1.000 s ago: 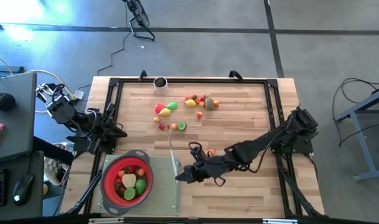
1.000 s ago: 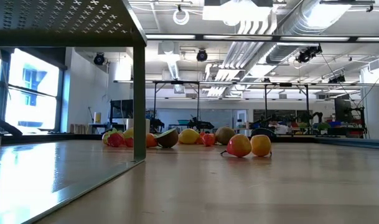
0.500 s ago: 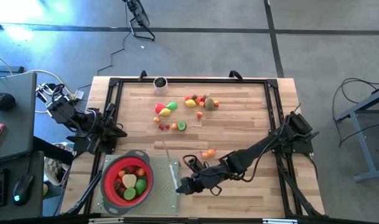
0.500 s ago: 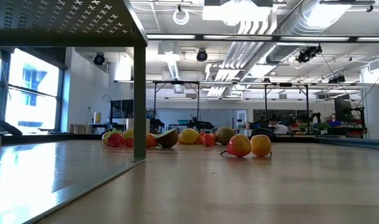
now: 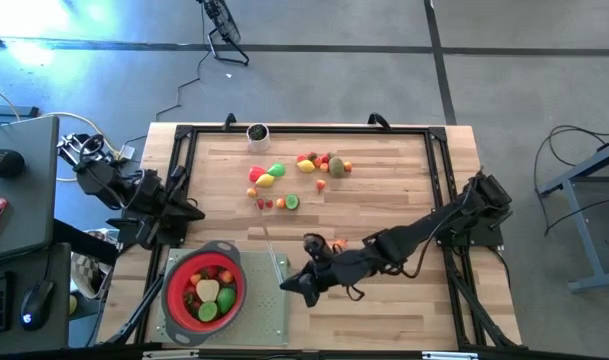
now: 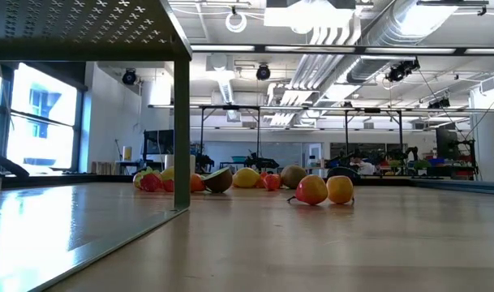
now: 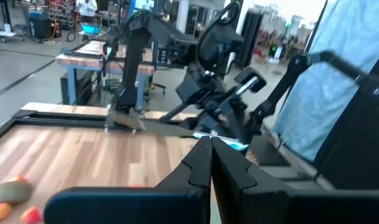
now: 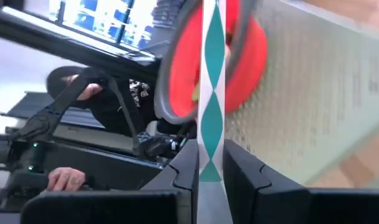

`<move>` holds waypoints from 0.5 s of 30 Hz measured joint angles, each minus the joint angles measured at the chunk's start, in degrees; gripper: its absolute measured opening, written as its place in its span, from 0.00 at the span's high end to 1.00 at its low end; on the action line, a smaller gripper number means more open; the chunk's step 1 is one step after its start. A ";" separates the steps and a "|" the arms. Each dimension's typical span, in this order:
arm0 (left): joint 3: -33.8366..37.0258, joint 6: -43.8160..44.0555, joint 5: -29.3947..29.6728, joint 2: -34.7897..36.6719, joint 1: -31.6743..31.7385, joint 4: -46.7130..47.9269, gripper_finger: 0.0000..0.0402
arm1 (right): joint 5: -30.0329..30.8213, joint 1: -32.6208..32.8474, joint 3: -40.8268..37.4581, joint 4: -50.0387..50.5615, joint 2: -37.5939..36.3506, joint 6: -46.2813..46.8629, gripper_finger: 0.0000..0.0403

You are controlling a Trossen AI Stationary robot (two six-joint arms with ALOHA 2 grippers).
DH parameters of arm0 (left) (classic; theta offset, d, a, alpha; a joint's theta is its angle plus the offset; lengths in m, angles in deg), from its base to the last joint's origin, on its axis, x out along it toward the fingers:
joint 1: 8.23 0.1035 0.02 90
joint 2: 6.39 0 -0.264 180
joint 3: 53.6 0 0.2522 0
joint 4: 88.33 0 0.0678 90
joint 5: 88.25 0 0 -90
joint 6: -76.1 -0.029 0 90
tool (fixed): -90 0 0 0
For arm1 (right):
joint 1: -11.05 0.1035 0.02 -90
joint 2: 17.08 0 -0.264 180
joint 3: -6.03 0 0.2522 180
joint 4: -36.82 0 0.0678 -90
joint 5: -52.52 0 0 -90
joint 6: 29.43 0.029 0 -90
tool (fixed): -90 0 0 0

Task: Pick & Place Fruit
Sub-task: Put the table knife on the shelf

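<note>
Small toy fruits lie in loose clusters [image 5: 267,176] [image 5: 324,163] on the far half of the wooden table, and they show as a row [image 6: 311,189] in the low view. Two orange fruits lie beside my right arm. More fruits sit in the red strainer [image 5: 174,300] at the near left. My right gripper [image 5: 290,284] is shut on a slim white and teal strip [image 5: 273,250] next to the strainer. My left gripper [image 5: 190,212] is shut on nothing, raised at the table's left edge. My right gripper pinches the strip between its two fingers at one end, where a white and teal diamond pattern [image 8: 210,134] shows. The fingers come from the table's right, slanting slightly down. The strip runs on past the fingertips toward the far left, its free end [image 5: 265,230] in the air.
The strainer rests on a grey perforated tray [image 5: 259,312] at the near left edge. A small white cup [image 5: 256,133] stands at the far edge. A black frame [image 5: 304,128] rims the table. Bare wood lies to the right of my right arm.
My right gripper dipped toward the table's near edge and came back, rolling at the wrist. The strip stayed in its hold and swung with it, so its free end now points more toward the far left.
</note>
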 joint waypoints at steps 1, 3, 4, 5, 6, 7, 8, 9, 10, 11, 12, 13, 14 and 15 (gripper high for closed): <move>-0.01 0.23 0.00 -0.55 0.02 -1.27 1.00 | 0.05 -0.43 0.04 -0.65 -0.17 -1.66 0.90; 0.00 0.31 0.00 -1.71 0.01 -3.40 1.00 | 0.06 -1.04 0.09 -1.07 -0.27 -5.18 0.90; 0.00 -0.04 0.00 -2.29 0.00 -4.50 1.00 | -0.39 -1.33 0.07 -1.31 -0.27 -7.07 0.90; 0.00 -0.12 0.00 -2.79 0.02 -5.41 1.00 | -0.90 -1.63 0.03 -1.65 -0.27 -8.60 0.90; 0.00 -0.14 0.00 -3.27 0.00 -6.10 1.00 | -1.46 -1.97 -0.02 -2.43 -0.27 -9.73 0.90; 0.00 -0.10 0.00 -3.69 0.00 -6.58 1.00 | -1.72 -2.25 -0.01 -3.52 -0.27 -10.66 0.90; 0.00 -0.08 0.00 -4.04 0.01 -6.80 1.00 | -1.69 -2.45 0.01 -4.03 -0.35 -11.55 0.90; 0.00 -0.10 -0.02 -4.39 0.02 -6.81 1.00 | -1.67 -2.49 0.00 -4.36 -0.38 -12.53 0.90; 0.00 -0.08 -0.02 -4.69 0.01 -6.79 1.00 | -1.68 -2.49 0.00 -5.24 -0.37 -13.93 0.90; 0.00 -0.08 -0.02 -4.90 0.00 -6.79 1.00 | -1.77 -2.54 0.00 -6.52 -0.31 -15.52 0.90; 0.00 -0.07 -0.02 -5.11 0.00 -6.76 1.00 | -1.98 -2.66 -0.02 -8.54 -0.31 -17.58 0.90; 0.00 -0.07 -0.11 -5.30 0.00 -6.91 1.00 | -2.80 -2.74 -0.02 -11.04 -0.31 -19.57 0.90; 0.00 -0.16 -0.31 -5.43 0.02 -7.55 1.00 | -3.44 -2.75 0.00 -13.57 -0.33 -21.42 0.90; 0.00 -0.63 -0.73 -5.51 0.02 -8.64 1.00 | -3.77 -2.75 0.00 -15.72 -0.37 -23.16 0.90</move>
